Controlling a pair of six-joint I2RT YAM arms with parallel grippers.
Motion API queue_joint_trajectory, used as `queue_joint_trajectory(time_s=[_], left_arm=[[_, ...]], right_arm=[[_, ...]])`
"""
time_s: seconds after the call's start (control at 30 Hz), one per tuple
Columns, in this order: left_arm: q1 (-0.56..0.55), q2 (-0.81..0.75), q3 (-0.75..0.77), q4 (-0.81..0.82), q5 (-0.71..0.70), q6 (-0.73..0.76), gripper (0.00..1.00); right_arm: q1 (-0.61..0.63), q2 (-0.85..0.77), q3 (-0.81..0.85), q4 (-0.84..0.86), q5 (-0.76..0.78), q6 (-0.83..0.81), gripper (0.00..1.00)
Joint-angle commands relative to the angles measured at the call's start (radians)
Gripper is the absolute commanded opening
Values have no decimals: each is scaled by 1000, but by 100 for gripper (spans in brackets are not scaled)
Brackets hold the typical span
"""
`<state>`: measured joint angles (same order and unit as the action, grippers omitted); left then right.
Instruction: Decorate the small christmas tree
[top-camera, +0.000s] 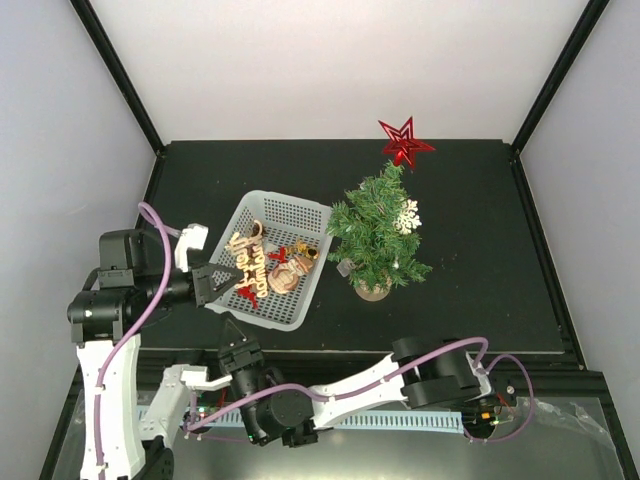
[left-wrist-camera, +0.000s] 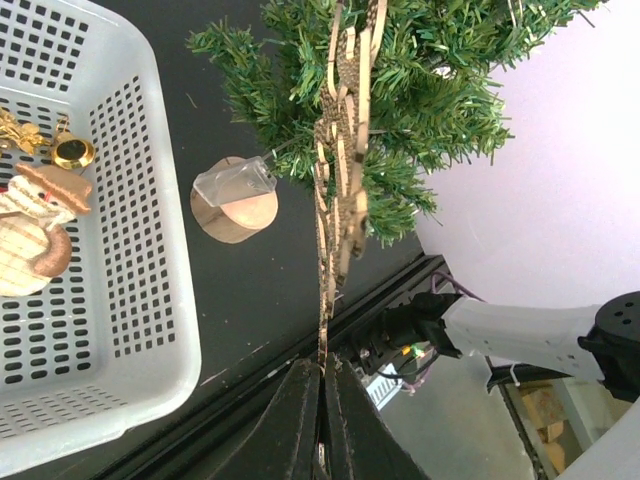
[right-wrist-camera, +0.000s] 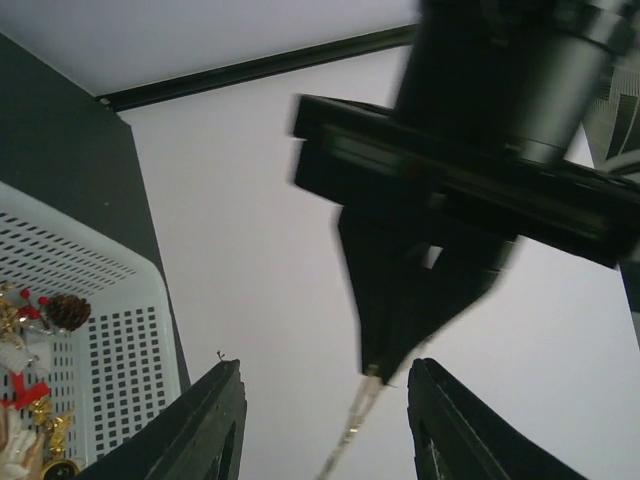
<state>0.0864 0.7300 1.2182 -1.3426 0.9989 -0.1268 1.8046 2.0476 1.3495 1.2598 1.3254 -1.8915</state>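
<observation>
This is a robotics lab's test cell; ahead of the left gripper (top-camera: 222, 281) spreads a matte black tabletop (top-camera: 480, 270), boxed on three sides by bare pale panels (top-camera: 340, 60) set in black frame posts (top-camera: 118, 75); behind that gripper a lilac cable (top-camera: 160, 245) loops along a white-and-black arm (top-camera: 100, 370) bolted at the table's near edge; behind the right gripper (top-camera: 232, 338) a second arm (top-camera: 360, 380) carries like cabling above a pale ribbed strip (top-camera: 400, 421); in the left wrist view, just right of that gripper's tip, exposed wiring with a green light (left-wrist-camera: 405, 352) sits below the table's edge; beyond the right gripper's fingers, its wrist view shows the same plain panel.
</observation>
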Motion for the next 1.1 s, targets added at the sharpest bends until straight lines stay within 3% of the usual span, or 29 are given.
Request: queue_joint_trajectory(time_s=[0.0, 0.37, 0.83, 1.07], left_arm=[[24, -27, -16, 26, 70, -25, 2], [83, -67, -55, 51, 245, -58, 2], [108, -92, -117, 114, 335, -121, 2], [113, -103, -153, 158, 382, -160, 2]], right_arm=[[-9, -85, 0, 342, -2, -25, 46], [-42, -142, -45, 342, 8, -14, 46], [-80, -198, -105, 342, 16, -2, 45], [-101, -222, -137, 342, 22, 4, 34]])
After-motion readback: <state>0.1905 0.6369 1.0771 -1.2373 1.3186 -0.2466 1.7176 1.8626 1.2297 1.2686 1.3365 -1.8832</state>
